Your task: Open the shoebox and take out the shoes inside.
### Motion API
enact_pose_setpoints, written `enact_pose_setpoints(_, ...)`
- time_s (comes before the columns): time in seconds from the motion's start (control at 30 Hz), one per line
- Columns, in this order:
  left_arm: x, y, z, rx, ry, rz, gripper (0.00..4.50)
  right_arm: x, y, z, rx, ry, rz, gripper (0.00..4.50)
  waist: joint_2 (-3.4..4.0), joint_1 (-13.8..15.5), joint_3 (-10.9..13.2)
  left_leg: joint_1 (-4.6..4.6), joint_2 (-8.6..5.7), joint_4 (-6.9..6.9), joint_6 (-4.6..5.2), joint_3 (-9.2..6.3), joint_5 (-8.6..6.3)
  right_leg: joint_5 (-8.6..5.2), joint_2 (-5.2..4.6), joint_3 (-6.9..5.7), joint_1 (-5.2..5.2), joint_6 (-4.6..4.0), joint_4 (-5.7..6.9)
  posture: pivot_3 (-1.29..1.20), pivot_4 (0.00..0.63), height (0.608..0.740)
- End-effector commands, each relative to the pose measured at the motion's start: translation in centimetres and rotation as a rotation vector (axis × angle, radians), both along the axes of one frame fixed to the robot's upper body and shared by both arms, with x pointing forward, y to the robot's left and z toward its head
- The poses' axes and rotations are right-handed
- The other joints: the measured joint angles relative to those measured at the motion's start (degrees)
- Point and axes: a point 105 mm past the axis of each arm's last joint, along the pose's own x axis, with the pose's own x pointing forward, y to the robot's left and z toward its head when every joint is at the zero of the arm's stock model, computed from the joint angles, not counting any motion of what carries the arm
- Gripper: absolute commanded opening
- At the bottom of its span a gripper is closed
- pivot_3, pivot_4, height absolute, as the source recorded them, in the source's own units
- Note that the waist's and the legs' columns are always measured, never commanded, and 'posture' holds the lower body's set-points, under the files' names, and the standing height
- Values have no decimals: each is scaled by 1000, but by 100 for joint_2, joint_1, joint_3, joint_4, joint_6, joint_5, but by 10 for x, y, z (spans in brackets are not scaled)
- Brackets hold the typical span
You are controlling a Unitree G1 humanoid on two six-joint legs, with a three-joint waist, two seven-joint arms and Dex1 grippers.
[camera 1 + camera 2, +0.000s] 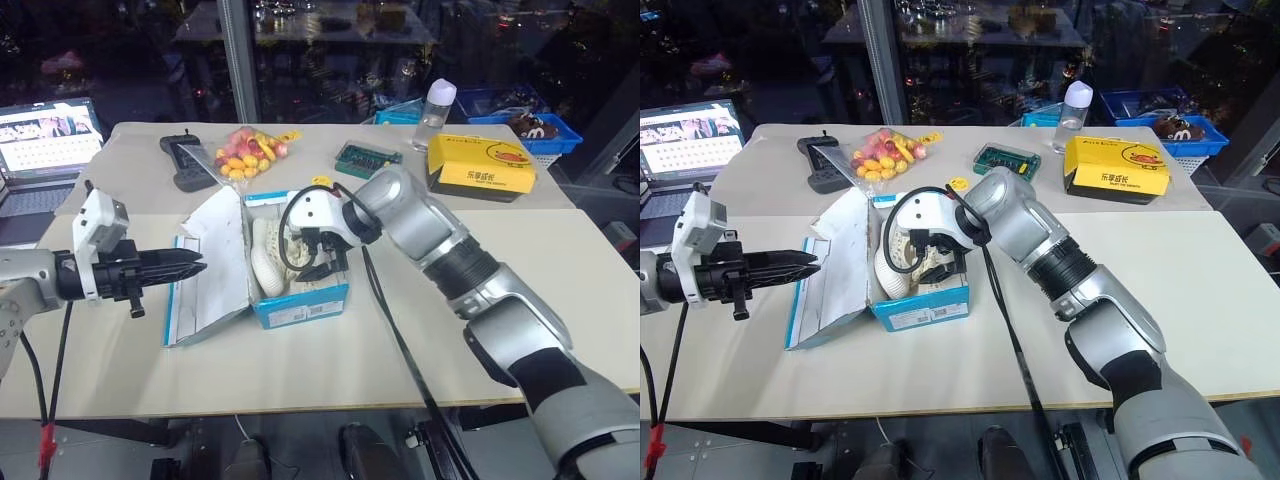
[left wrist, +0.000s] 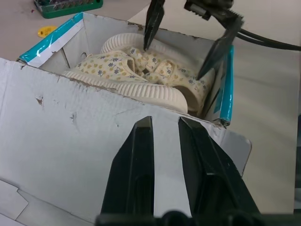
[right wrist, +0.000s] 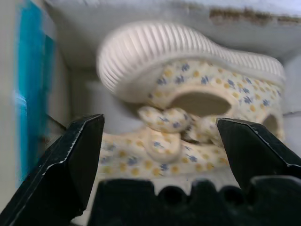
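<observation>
The blue shoebox [image 1: 300, 305] stands open at the table's middle, its white-lined lid [image 1: 215, 270] swung up toward the left. Two cream shoes [image 2: 136, 70] with small flower prints and ribbed soles lie on their sides inside. My right gripper [image 1: 325, 262] is open and reaches down into the box from the right. Its two fingers straddle the shoes [image 3: 188, 61] without closing on them. My left gripper [image 1: 198, 266] is shut and level, its tips above the lid's white inner face [image 2: 70, 141], with nothing between the fingers.
Behind the box lie a bag of small coloured fruits [image 1: 245, 152], a black controller [image 1: 185, 160], a green tray [image 1: 367, 157], a bottle [image 1: 437, 110] and a yellow box [image 1: 480, 165]. A laptop [image 1: 45, 150] sits far left. A black cable [image 1: 390, 320] crosses the table's front.
</observation>
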Motion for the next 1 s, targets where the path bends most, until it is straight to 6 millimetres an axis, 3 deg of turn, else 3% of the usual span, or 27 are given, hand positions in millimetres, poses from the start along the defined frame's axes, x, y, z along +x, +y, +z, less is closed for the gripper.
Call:
enact_pose_setpoints(0.03,-2,1,11,-1,-51,1,912,9,-1,-3,-3,-51,-18,4470,0,1,0,0,0,1,0,1,0,0,0,1,0,0,0,0,150,740)
enact_pose_setpoints(0.47,-3,-1,6,-13,-41,-2,912,4,3,-12,7,-45,-16,4470,-1,-9,-1,9,1,1,2,-3,2,4,1,-1,10,0,5,0,150,740)
enact_pose_setpoints(0.67,-4,-1,4,-16,-38,-2,912,-2,-1,9,32,-80,-7,4470,-1,2,-1,8,0,0,2,-3,2,4,1,0,9,0,4,0,150,740)
enact_pose_setpoints(0.83,-6,1,1,-21,-31,9,912,-24,8,38,97,-122,48,4470,0,3,0,5,0,-1,2,-2,2,3,1,0,6,0,1,0,150,740)
enact_pose_setpoints(1.0,-6,1,1,-22,-31,10,912,-37,17,45,121,-128,83,4470,0,7,0,6,1,1,1,-2,2,3,1,-1,7,0,4,0,150,740)
